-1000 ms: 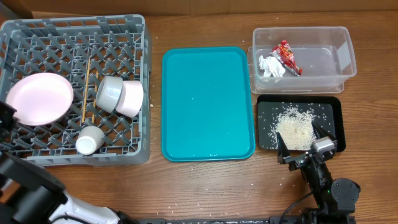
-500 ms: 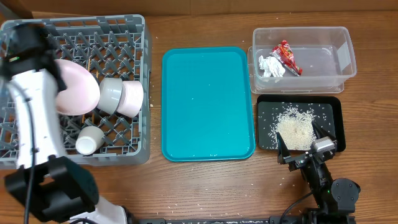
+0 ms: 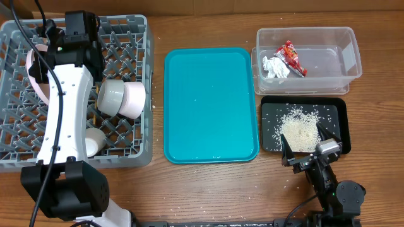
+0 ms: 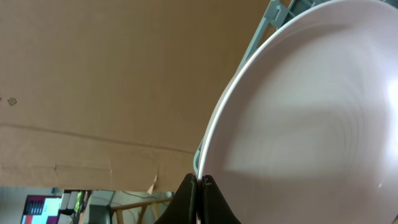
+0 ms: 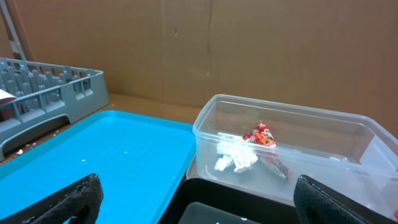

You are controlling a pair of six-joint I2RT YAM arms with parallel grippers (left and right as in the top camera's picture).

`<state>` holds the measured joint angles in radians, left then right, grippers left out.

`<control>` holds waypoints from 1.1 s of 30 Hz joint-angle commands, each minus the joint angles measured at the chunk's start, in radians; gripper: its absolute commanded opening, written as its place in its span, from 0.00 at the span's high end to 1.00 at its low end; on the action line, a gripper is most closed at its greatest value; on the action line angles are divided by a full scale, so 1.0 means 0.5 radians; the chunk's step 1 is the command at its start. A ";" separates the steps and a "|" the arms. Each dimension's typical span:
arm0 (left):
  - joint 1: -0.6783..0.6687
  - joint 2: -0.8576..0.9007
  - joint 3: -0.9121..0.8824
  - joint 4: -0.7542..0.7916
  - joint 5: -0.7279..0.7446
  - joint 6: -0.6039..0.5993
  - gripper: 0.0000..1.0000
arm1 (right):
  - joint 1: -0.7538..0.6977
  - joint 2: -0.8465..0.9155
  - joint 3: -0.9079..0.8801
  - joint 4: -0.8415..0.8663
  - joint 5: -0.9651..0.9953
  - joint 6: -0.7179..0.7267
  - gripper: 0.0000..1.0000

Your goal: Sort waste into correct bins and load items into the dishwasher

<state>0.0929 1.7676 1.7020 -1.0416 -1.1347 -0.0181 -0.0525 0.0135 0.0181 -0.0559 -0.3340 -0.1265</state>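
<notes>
Lifted from the front-left of the dish rack (image 3: 126, 38), the large plate (image 4: 298, 112) now stands on edge toward its back left, rim pinched by the left hand (image 4: 199, 182). Over at the black tray (image 3: 336, 110), the right hand (image 3: 307, 144) hangs wide open.

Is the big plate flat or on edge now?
On edge: overhead shows only a thin crescent of plate, left pincer shut on its rim.

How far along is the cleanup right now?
Done: the red wrapper and tissue sit in the clear tub, rice in the black tray, two bowls and a cup in the rack. In hand: the left gripper pinches the rim of the plate. Left: setting it down.
</notes>
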 commanded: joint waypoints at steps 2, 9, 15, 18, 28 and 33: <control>-0.009 -0.018 0.018 0.014 0.076 0.043 0.96 | 0.002 -0.019 -0.021 0.004 -0.001 0.015 0.00; -0.007 -0.011 0.016 0.055 0.294 0.084 0.96 | 0.002 -0.019 -0.021 0.004 -0.001 0.015 0.00; -0.005 0.042 0.008 0.127 0.330 0.186 0.96 | 0.002 -0.019 -0.021 0.004 -0.001 0.015 0.00; -0.004 0.095 0.005 0.125 0.335 0.186 0.96 | 0.002 -0.019 -0.021 0.004 -0.001 0.015 0.00; -0.041 0.219 0.005 0.095 0.313 0.187 0.96 | 0.002 -0.019 -0.021 0.004 -0.001 0.015 0.00; -0.228 0.188 0.005 -0.031 0.419 0.075 0.67 | 0.002 -0.019 -0.021 0.004 -0.001 0.014 0.00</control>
<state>0.0483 1.8786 1.7012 -1.0332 -0.9672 0.0551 -0.0525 0.0139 0.0181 -0.0563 -0.3336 -0.1268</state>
